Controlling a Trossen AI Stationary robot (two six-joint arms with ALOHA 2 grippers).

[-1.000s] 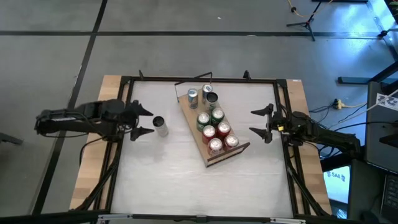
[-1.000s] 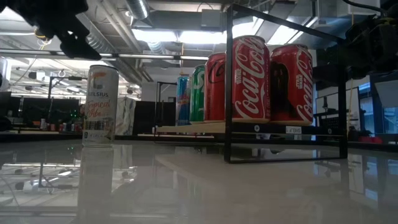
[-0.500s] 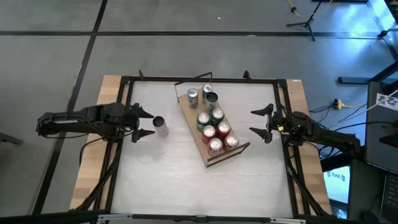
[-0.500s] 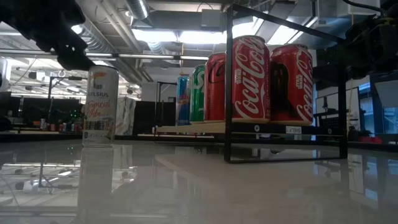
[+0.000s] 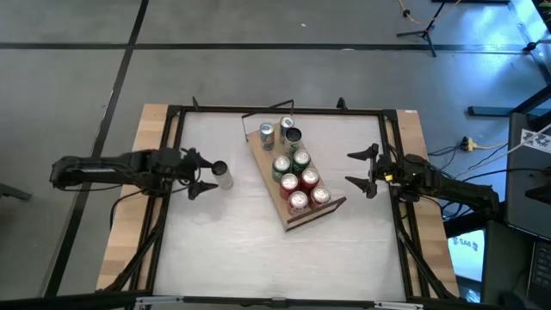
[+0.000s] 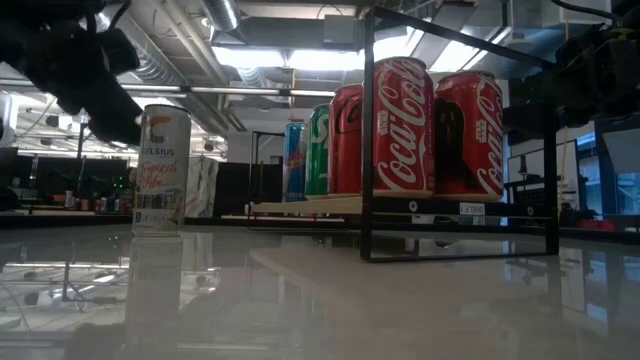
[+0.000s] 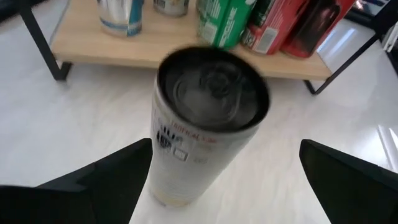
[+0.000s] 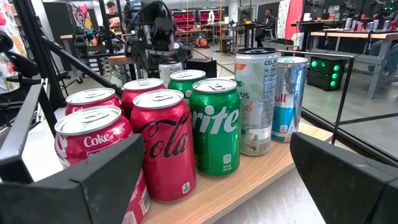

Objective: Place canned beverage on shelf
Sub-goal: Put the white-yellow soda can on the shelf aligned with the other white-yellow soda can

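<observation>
A slim white canned beverage [image 5: 222, 175] stands upright on its base on the white table, left of the shelf; its dark top shows in the middle of the left wrist view [image 7: 208, 112]. My left gripper [image 5: 203, 173] is open just left of the can, its fingertips [image 7: 134, 155] wide on either side of it and touching nothing. In the low view the gripper [image 6: 85, 75] hangs above and left of the can [image 6: 160, 170]. The light-wood shelf [image 5: 263, 158] lies slantwise mid-table and carries several cans. My right gripper [image 5: 362, 170] waits open at the table's right.
On the shelf stand red Coca-Cola cans [image 8: 163, 146], green Sprite cans [image 8: 214, 124] and slim cans [image 8: 258, 99]. Its thin black wire frame [image 6: 455, 130] stands at one end. A black frame [image 5: 176, 138] runs round the table. Bare tabletop lies near the front edge.
My left gripper has come down toward the table beside the white can, staying open. The can has not moved.
</observation>
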